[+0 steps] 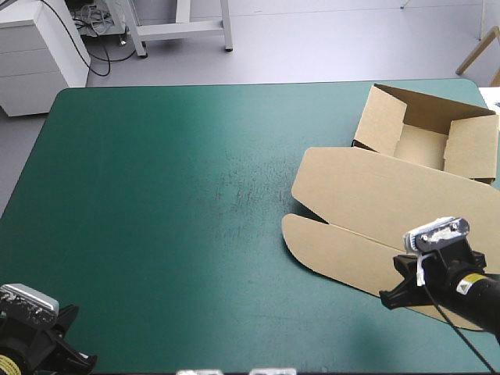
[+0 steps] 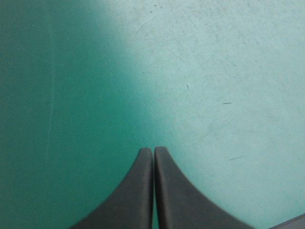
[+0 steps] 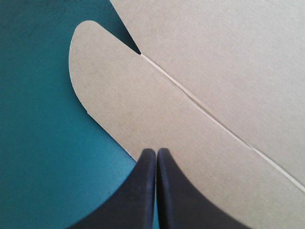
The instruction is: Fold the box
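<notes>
— What stands past the table [image 1: 156, 234]?
— Grey floor [image 1: 312, 47]. Far ahead of the left gripper [image 2: 153, 150], a white drawer cabinet [image 1: 39, 55] with dark cables [image 1: 94, 19]; white frame legs [image 1: 180, 30] beside. Far beyond the right gripper [image 3: 156, 151], pale wooden legs [image 1: 478, 51].

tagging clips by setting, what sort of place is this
Most likely a robotics lab workbench: a table with a teal-green cover, a left gripper and a right gripper over it, and a brown box, partly folded, as the work piece. A white drawer unit stands beyond.
</notes>
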Robot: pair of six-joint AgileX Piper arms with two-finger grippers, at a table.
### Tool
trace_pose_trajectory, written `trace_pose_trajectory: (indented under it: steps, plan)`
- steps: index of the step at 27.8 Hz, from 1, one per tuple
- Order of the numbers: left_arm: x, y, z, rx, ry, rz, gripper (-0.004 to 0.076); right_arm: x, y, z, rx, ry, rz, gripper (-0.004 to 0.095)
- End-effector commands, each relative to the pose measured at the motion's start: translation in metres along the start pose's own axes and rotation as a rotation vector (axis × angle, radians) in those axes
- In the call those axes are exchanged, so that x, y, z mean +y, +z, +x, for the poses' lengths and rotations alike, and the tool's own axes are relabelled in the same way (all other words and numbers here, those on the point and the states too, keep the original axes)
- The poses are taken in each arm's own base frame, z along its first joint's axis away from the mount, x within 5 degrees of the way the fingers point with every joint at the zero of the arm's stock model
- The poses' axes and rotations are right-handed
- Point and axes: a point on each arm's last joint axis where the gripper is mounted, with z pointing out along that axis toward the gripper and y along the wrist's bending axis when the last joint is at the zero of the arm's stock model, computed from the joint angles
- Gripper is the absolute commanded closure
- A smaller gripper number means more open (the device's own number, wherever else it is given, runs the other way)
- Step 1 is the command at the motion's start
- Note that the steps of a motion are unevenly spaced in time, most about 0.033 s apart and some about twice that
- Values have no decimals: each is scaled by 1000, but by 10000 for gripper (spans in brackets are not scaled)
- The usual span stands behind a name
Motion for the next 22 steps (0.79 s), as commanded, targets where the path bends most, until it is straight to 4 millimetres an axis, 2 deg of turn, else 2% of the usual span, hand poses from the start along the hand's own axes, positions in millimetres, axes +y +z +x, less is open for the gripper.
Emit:
trace_pose_trajectory:
  steps: [1,7,12,22]
  plan:
    - [0,1,-4,-51,1,4,734,3,-6,9,-145,-11,34,922]
    - [-4,18,7,8,15,4,734,7,-5,33,-170,-31,53,922]
    - [-5,26,11,25,20,6,734,8,-6,34,-183,-31,55,922]
    - [-5,26,11,26,22,3,734,8,-6,34,-183,-31,55,922]
